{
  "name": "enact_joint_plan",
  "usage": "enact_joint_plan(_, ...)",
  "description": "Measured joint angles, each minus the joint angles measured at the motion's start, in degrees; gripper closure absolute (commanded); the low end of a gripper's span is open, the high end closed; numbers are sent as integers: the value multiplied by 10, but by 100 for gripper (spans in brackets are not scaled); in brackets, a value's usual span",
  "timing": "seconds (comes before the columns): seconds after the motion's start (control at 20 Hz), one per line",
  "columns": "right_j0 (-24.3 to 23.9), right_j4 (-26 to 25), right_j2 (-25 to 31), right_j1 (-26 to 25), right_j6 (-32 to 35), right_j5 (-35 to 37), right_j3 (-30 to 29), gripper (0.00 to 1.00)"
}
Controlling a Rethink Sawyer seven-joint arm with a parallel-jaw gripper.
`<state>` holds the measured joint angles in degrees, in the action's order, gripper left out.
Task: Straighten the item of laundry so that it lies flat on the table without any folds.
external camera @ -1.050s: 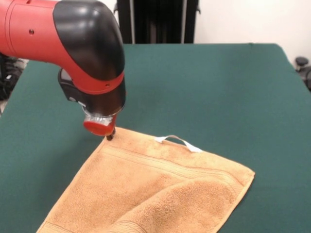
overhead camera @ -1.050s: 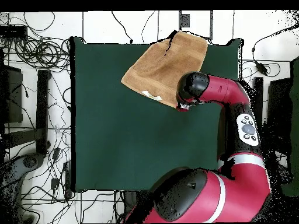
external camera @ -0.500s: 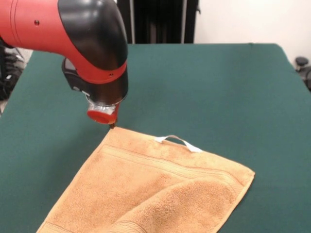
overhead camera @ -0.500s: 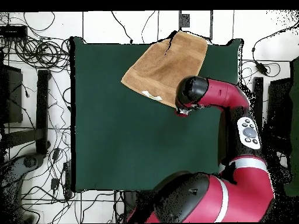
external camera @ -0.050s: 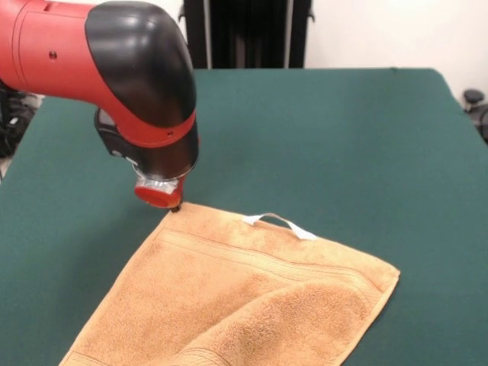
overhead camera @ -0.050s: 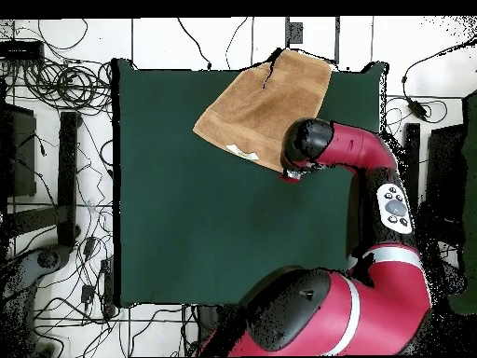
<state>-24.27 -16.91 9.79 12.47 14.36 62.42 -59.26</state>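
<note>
The item of laundry (external camera @ -0.050s: 244, 297) is a golden-tan towel lying on the green table (external camera @ -0.050s: 343, 137) at the lower middle of the front view. One part is folded over on itself near the picture's bottom, and a white loop tag (external camera @ -0.050s: 278, 223) sticks up at its far hem. My gripper (external camera @ -0.050s: 174, 206) hangs from the red and black arm right at the towel's far left corner, its tip at or just above the cloth. In the overhead view the towel (overhead camera @ -0.050s: 261, 103) lies at the table's top edge, with the gripper (overhead camera @ -0.050s: 292, 174) at its lower right corner.
The towel's far side reaches past the table's (overhead camera @ -0.050s: 186, 205) top edge in the overhead view. Cables (overhead camera @ -0.050s: 56, 84) lie on the floor around the table. A black stand (external camera @ -0.050s: 248, 34) rises behind the table in the front view.
The gripper rose a little off the towel's corner half a second ago and has come back down to it. The towel has not moved.
</note>
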Motion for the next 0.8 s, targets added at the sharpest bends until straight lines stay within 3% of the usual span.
enact_joint_plan(0.05,0,1,0,-1,0,2,2,100)
enact_joint_plan(0.1,0,2,0,-4,0,12,7,0)
enact_joint_plan(0.8,2,7,0,-16,0,50,33,0)
